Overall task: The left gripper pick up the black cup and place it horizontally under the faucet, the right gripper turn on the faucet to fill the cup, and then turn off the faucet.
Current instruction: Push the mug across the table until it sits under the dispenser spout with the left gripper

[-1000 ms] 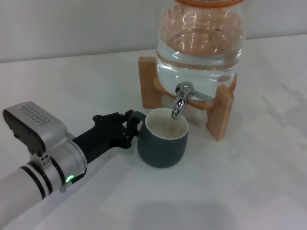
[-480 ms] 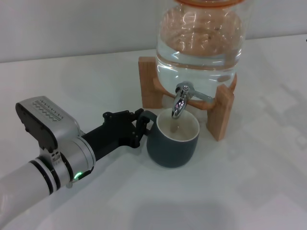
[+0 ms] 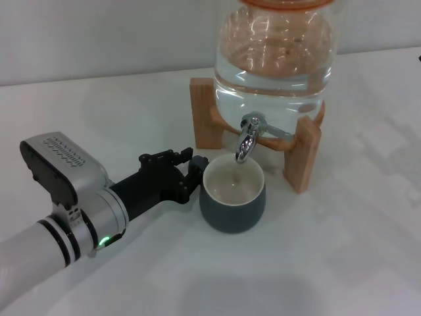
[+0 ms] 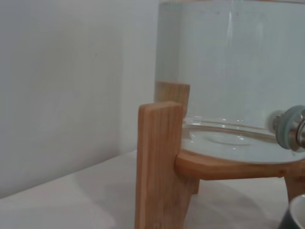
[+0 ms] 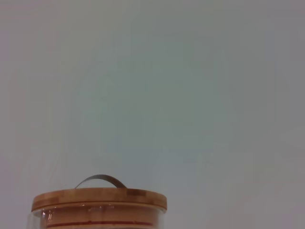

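The black cup (image 3: 233, 201) stands upright, its cream inside showing, with its mouth right below the spout of the chrome faucet (image 3: 246, 139). My left gripper (image 3: 190, 173) reaches in from the left and is slightly open at the cup's handle side; the handle shows at its fingertips. The faucet's lever sits on top of the spigot, and I see no water running. In the left wrist view the faucet (image 4: 290, 128) and a sliver of the cup's rim (image 4: 297, 212) show at the edge. My right gripper is out of view.
The faucet is fitted to a large clear glass jar (image 3: 276, 59) full of water, resting on a wooden stand (image 3: 306, 155). The stand's leg (image 4: 159, 164) stands in the middle of the left wrist view. The right wrist view shows only the jar's wooden lid (image 5: 99, 199) and a wall.
My left arm carried the cup to the right, bringing it under the spout, then eased it slightly left. The handle, visible before, still shows at the fingertips.
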